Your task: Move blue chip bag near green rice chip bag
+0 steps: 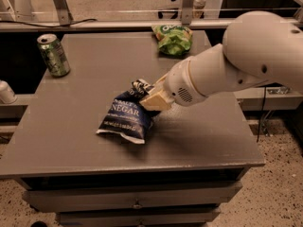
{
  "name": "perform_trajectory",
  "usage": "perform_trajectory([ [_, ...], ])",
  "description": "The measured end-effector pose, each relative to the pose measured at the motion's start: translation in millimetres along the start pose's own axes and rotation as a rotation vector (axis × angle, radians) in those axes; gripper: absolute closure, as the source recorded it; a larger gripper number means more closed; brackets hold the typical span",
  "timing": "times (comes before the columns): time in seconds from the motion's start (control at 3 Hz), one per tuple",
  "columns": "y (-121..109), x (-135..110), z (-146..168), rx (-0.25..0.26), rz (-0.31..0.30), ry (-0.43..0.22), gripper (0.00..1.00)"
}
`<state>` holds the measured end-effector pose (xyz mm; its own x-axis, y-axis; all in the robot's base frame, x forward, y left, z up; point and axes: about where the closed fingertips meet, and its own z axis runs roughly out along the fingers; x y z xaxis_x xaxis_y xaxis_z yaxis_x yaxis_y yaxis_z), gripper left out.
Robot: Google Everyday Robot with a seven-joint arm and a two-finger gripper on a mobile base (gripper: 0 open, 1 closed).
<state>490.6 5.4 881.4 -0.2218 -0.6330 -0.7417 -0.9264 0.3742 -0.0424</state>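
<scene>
The gripper [150, 98] sits low over the middle of the table [208, 136], its cream-coloured fingers pinched on the upper right edge of the blue bag [123, 118]. The arm [222, 70] comes in from the right. A fat white, smooth-shelled link slopes down and leftward from a big rounded joint at the upper right, and narrows to a wrist with a small vent grille just behind the gripper.

The blue bag lies left of and below the gripper, near the table's centre. Its top is crumpled and bunched where the fingers meet it, and its lower white seam rests on the tabletop. It is dark navy, glossy foil with white lettering, creased and puffed.

The green bag [173, 39] lies at the far edge of the table, well apart from the blue one, up and to the right of it. It is small, bright, shiny and wrinkled.

A green can [53, 55] stands upright near the far left corner. The tabletop is flat, matte grey, with drawers [137, 200] under its front edge. A metal rail [118, 25] runs behind it.
</scene>
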Motion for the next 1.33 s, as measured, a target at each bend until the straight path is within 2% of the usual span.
perform_trajectory([
  [0.33, -14, -5, -29, 0.047, -0.021, 0.019, 1.00],
  [0.67, -33, -8, -81, 0.122, -0.045, 0.096, 1.00],
  [1.0, -33, -8, -81, 0.122, -0.046, 0.095, 1.00],
  [1.33, -52, 2, -96, 0.188, -0.046, 0.095, 1.00],
])
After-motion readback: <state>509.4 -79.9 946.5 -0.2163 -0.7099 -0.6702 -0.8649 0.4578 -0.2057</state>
